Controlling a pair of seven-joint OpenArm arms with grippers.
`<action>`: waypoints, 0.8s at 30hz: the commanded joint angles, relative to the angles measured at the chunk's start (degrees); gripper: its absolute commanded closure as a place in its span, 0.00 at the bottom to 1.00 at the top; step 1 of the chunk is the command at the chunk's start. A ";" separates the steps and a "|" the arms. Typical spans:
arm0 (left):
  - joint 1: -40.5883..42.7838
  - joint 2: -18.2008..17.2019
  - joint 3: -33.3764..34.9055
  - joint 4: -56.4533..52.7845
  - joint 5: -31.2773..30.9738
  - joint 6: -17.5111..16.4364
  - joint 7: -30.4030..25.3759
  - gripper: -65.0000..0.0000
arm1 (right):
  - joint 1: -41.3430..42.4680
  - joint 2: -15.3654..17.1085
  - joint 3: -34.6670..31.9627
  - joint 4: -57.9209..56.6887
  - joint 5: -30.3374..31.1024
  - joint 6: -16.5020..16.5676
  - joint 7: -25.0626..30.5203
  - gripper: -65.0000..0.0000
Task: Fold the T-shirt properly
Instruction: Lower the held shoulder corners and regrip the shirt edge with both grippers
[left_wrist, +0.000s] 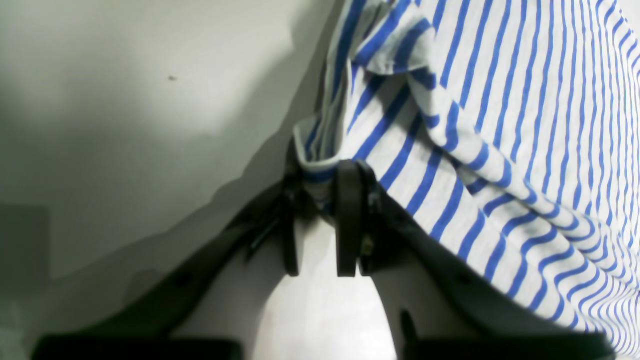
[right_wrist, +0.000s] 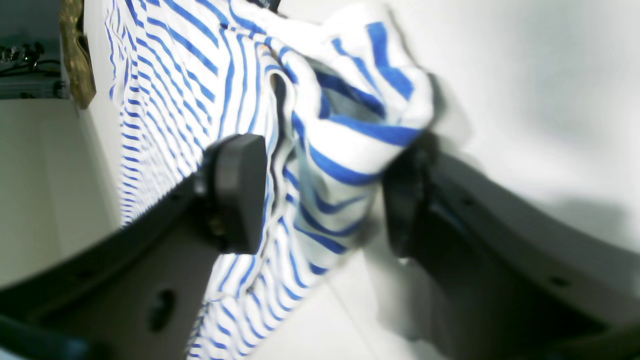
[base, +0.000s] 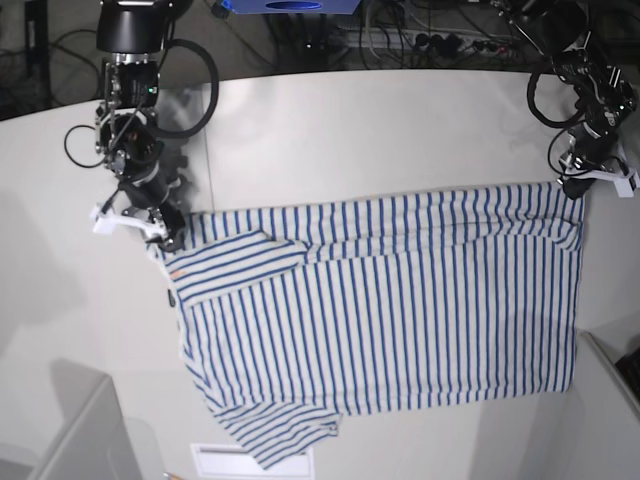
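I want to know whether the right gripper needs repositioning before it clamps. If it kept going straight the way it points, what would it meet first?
The right gripper would meet the T-shirt first: a bunched corner already sits between its open jaws. Beyond the cloth is the table, probably close, though depth is unclear.

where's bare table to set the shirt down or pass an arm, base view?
Free: the wide strip of table behind the T-shirt, between the left gripper and right gripper; also the bare patch beside the shirt's collar side, below the right gripper. Crowded: both far corners where the grippers meet the cloth, and the shirt-covered middle.
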 joint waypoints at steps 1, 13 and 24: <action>-0.19 -1.06 -0.06 0.74 0.03 0.23 -0.11 0.86 | 0.22 0.66 -0.31 0.54 -0.10 -0.96 -0.08 0.65; 0.08 -2.82 0.21 9.09 2.05 2.96 7.10 1.00 | 0.49 2.94 -0.22 7.31 0.16 -1.40 -0.25 1.00; -9.77 -6.34 1.17 16.56 4.16 6.74 20.37 1.00 | 7.61 3.73 3.56 11.97 0.34 -10.19 -10.27 1.00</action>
